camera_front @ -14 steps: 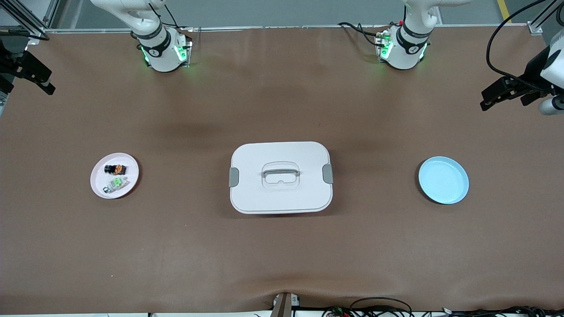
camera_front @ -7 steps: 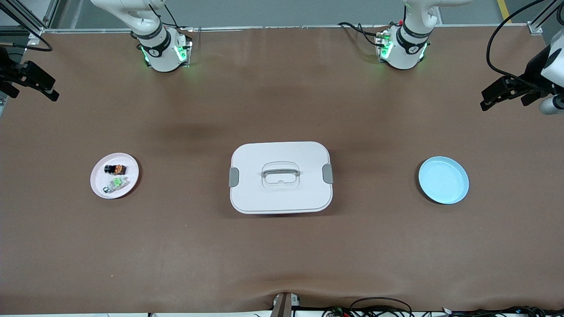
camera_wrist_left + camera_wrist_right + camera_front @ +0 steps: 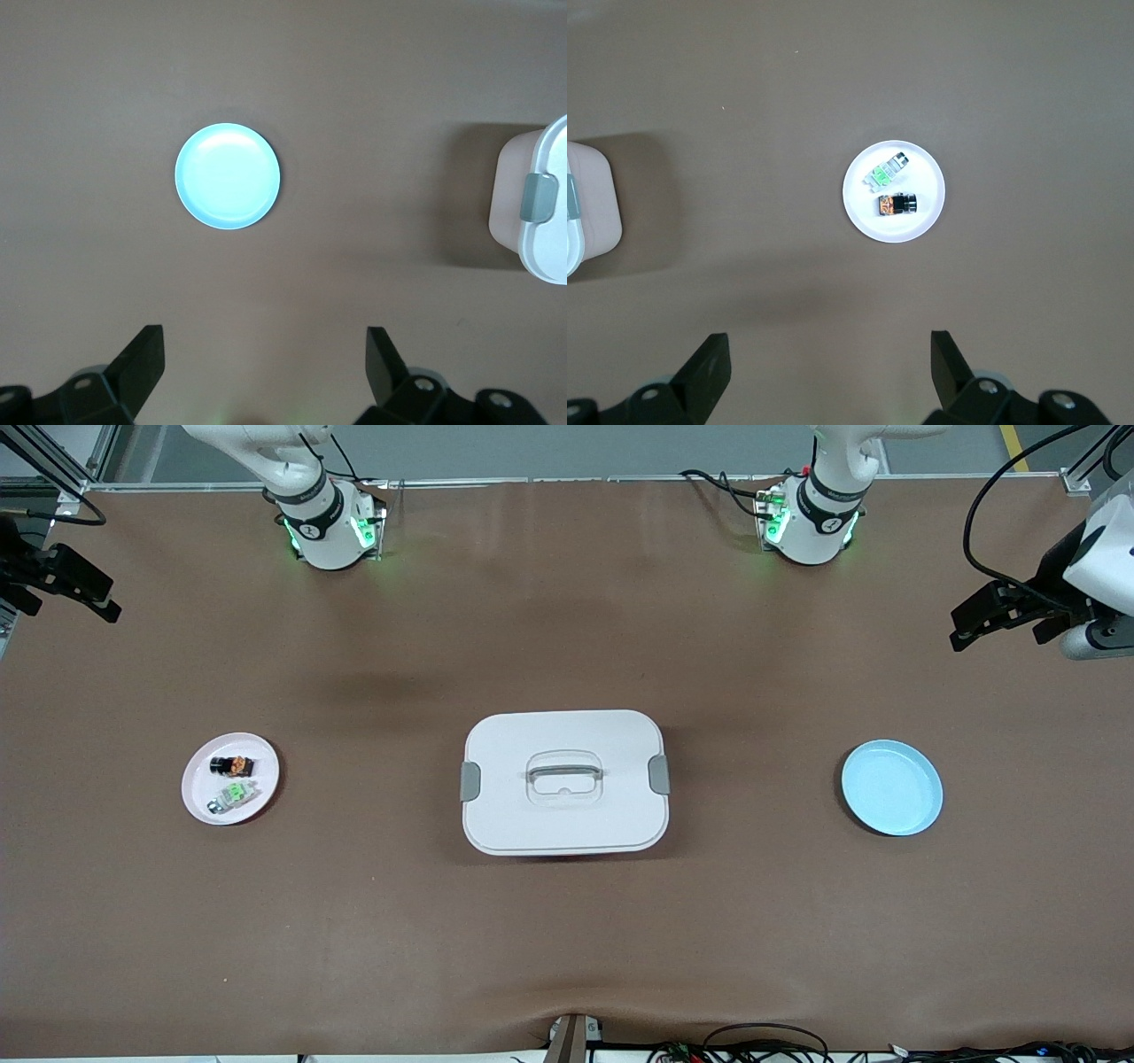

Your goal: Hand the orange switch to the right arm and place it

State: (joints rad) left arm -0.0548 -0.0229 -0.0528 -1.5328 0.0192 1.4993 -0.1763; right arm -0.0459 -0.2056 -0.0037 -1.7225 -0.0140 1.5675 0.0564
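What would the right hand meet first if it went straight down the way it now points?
Probably bare table: the open right hand points at brown surface beside the white plate holding the orange switch, though depth is unclear.

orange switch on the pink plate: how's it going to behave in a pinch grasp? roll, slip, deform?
The orange switch looks blocky and rigid, so it probably won't roll or deform. It is tiny, likely light, and may skid on the smooth pink plate if nudged. The green-topped part lies close beside it, so a wide approach could bump that.

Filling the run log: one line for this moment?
orange switch: on pink plate | left gripper: open, empty | right gripper: open, empty
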